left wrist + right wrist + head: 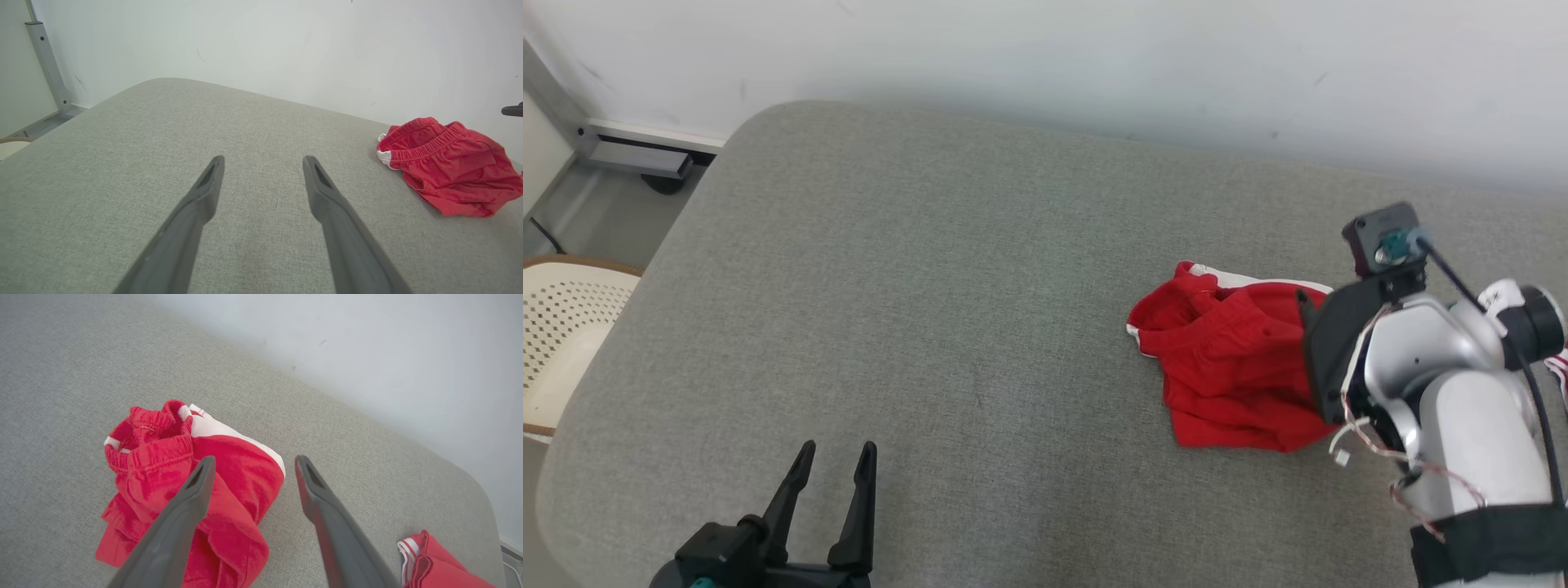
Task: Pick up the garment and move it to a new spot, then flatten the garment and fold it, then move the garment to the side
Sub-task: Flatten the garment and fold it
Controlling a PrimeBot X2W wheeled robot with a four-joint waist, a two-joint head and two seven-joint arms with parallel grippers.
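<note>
You see the crumpled red garment with white trim [1225, 367] right of centre in the head view, lying on the grey woven-fabric surface [931, 286]. Your right gripper [255, 459] hangs over it, jaws spread wide and gripping nothing. In the right wrist view one finger crosses the red cloth and the other the bare grey. Your left gripper [838, 447] sits at the lower left, jaws wide apart and empty, well apart from the garment. A second red-and-white cloth piece [441, 567] lies at the right wrist view's lower right.
</note>
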